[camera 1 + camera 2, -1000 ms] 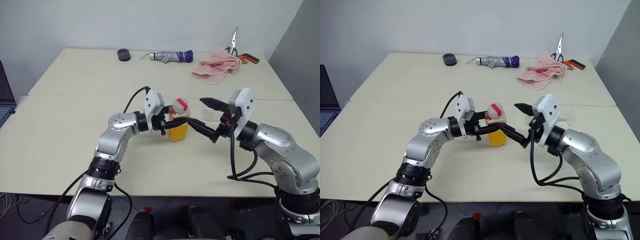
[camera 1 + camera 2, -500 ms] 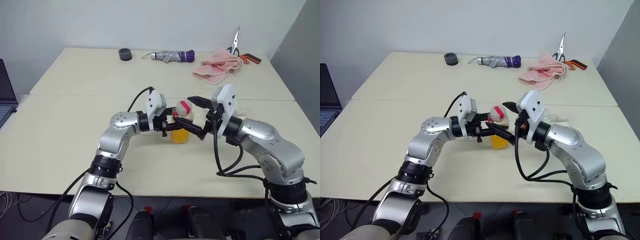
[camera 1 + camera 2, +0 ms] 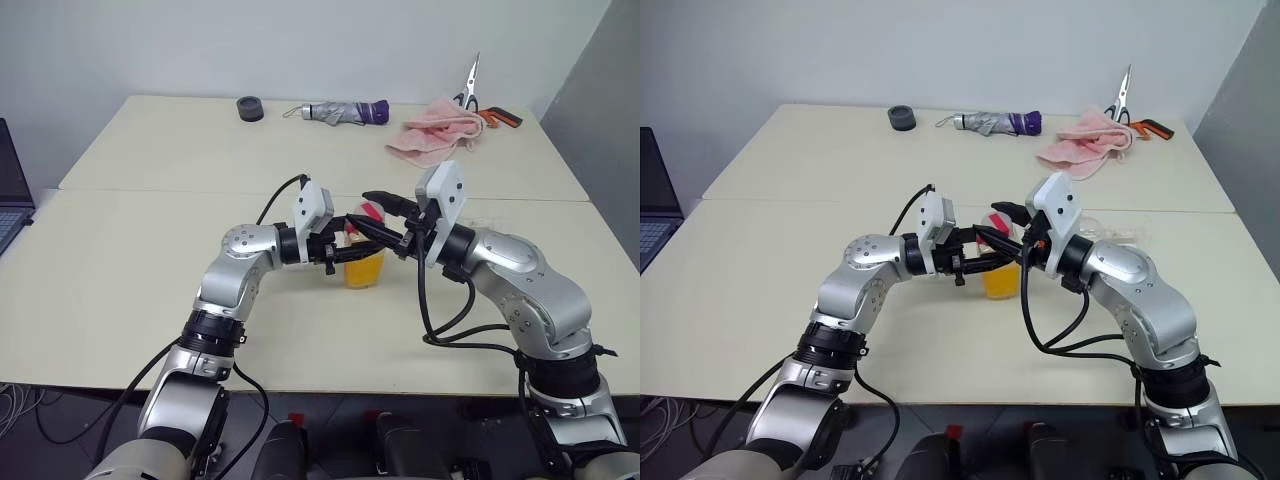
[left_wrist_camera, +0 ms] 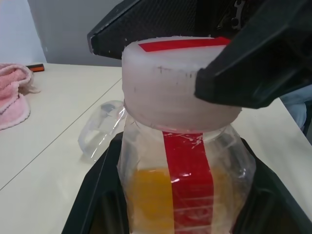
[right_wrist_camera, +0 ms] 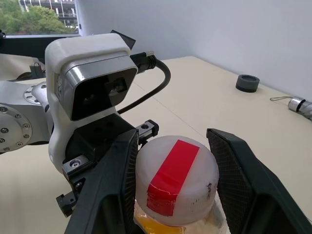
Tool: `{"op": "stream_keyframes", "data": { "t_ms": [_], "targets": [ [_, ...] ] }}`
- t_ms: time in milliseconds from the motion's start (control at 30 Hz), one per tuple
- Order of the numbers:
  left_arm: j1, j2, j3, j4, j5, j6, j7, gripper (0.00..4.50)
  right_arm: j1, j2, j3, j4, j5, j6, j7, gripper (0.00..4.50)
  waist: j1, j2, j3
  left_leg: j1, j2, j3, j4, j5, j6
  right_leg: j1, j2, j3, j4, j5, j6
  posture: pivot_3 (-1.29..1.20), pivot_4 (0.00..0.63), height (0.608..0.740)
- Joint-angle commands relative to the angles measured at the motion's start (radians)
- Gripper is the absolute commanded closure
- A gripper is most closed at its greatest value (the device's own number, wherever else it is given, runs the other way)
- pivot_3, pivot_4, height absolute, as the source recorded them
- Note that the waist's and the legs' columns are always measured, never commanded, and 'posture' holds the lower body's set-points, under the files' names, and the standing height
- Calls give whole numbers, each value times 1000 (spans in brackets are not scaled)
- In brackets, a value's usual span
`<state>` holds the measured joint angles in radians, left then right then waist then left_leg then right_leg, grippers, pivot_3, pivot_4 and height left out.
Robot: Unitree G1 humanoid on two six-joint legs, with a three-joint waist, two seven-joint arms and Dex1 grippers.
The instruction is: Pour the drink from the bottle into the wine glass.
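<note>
Uncapping stage: left gripper clamped on bottle body, right gripper straddling cap, not visibly gripping; next, grip and twist.

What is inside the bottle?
Orange drink fills the lower part of the bottle; the part above it looks empty. The left hand holds it above its base, so the lower end is seen.
</note>
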<state>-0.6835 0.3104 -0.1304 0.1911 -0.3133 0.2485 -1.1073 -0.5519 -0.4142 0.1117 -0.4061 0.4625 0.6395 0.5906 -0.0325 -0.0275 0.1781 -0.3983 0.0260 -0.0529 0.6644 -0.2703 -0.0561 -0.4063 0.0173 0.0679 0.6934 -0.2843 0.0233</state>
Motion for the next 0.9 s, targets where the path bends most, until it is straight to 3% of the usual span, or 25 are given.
{"op": "stream_keyframes", "data": {
  "t_ms": [33,233,400,467,700,833,900],
  "targets": [
    [-50,10,32,-24,-55,10,-32,2550,-40,-39,38,29,2,-76,147,2626,0,0,0,0,0,0,0,0,0,0,0,0,0,0,0,0,150,740],
    [-113,56,34,23,-63,2,-139,2553,-188,-102,41,283,14,-192,444,2626,-1,1,0,0,0,0,0,0,0,0,0,-1,0,0,0,0,150,740],
    [-145,69,40,70,-53,-20,-165,2554,-220,-107,11,328,47,-167,483,2626,0,1,0,0,0,-1,0,0,0,0,0,-2,-1,0,0,0,150,740],
    [-146,67,44,76,-52,-21,-164,2554,-207,-100,-7,314,51,-165,457,2626,0,1,0,-1,0,0,0,0,0,0,-1,-2,-1,0,0,0,150,740],
    [-129,60,53,75,-56,-3,-147,2559,-29,-75,-140,8,127,-52,193,202,2,1,1,-2,1,-2,0,0,0,-1,-3,-1,-1,0,0,0,150,740],
    [-141,56,57,106,-53,-4,-143,2559,63,-35,-121,-178,100,40,-2,195,0,1,0,-2,1,-2,0,0,0,-1,-2,-1,0,0,0,0,150,740],
    [-151,53,57,126,-49,-8,-143,2559,68,3,-72,-212,4,61,-133,195,-4,1,1,-1,0,-1,0,0,0,-1,-1,0,1,0,0,0,150,740]
  ]
}}
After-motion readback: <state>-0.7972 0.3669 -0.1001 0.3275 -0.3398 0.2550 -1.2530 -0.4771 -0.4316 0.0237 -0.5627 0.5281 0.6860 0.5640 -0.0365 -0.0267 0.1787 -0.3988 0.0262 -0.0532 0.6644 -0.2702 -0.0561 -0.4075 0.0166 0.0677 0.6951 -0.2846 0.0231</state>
